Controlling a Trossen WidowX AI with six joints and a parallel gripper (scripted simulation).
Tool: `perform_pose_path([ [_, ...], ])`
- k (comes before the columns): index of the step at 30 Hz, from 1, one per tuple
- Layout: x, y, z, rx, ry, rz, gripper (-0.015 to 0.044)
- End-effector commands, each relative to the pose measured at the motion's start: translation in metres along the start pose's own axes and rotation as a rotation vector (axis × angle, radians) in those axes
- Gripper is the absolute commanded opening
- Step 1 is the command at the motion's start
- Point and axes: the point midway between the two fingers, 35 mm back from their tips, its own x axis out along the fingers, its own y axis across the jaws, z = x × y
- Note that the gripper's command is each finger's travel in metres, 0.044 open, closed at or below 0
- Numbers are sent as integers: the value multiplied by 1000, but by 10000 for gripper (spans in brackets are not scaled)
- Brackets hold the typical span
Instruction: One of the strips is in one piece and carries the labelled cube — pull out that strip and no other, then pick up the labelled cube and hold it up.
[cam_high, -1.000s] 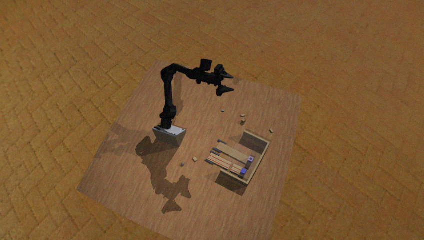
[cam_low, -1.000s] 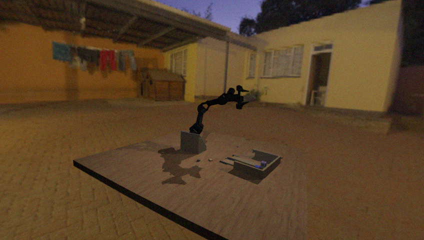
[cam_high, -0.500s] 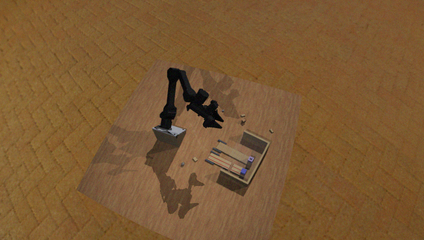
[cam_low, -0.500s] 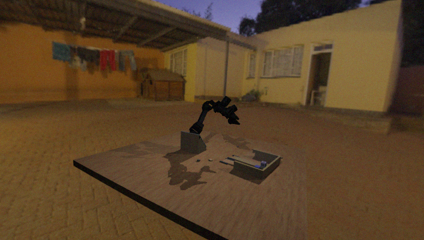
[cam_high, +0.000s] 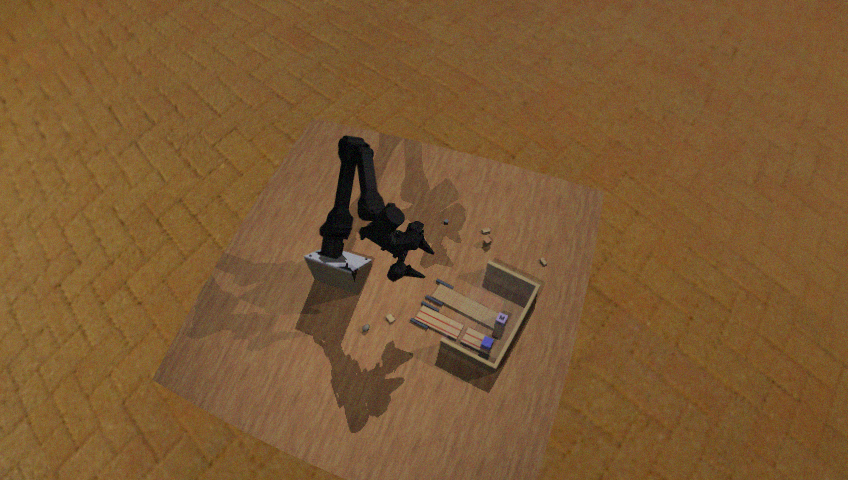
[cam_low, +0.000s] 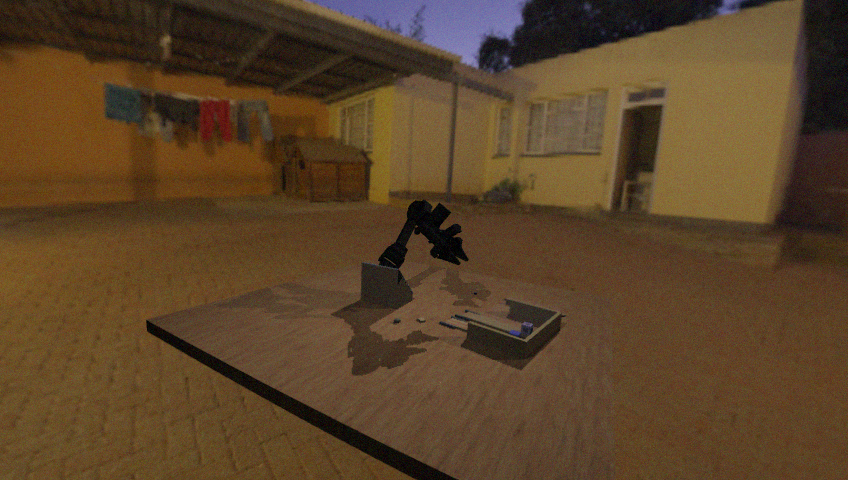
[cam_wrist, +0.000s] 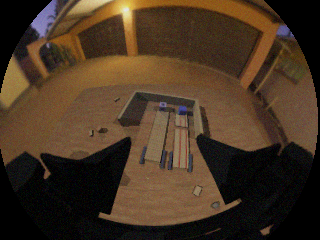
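Observation:
A plain tan strip (cam_high: 464, 304) (cam_wrist: 158, 136) looks unbroken. At its far end is the pale purple cube marked M (cam_high: 501, 318) (cam_low: 526, 326) (cam_wrist: 163, 105). Beside it lies a red-lined strip, its near piece (cam_high: 439, 321) (cam_wrist: 181, 150) separated by a gap from its short far piece (cam_high: 474, 338) (cam_wrist: 181, 121). A plain blue cube (cam_high: 487, 342) (cam_low: 515, 333) (cam_wrist: 182, 109) is at that far end. My gripper (cam_high: 428, 264) (cam_low: 462, 261) (cam_wrist: 164, 140) is open and empty, above the table on the near side of the strips, pointing toward them.
A low wall (cam_high: 510, 278) (cam_low: 496, 339) (cam_wrist: 198, 117) encloses the far ends on three sides. Short dark bars (cam_high: 444, 284) (cam_wrist: 143, 155) flank the strips' near ends. Small loose bits lie around, such as a tan block (cam_high: 390, 318) (cam_wrist: 197, 190) and a grey pebble (cam_high: 365, 327) (cam_wrist: 215, 205).

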Motion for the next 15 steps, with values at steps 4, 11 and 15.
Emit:
perform_pose_path([
  [4,5,-2,-3,29,31,2,348],
  [11,57,-3,-12,107,338,-33,164],
  [15,80,1,-23,148,529,-52,59],
])
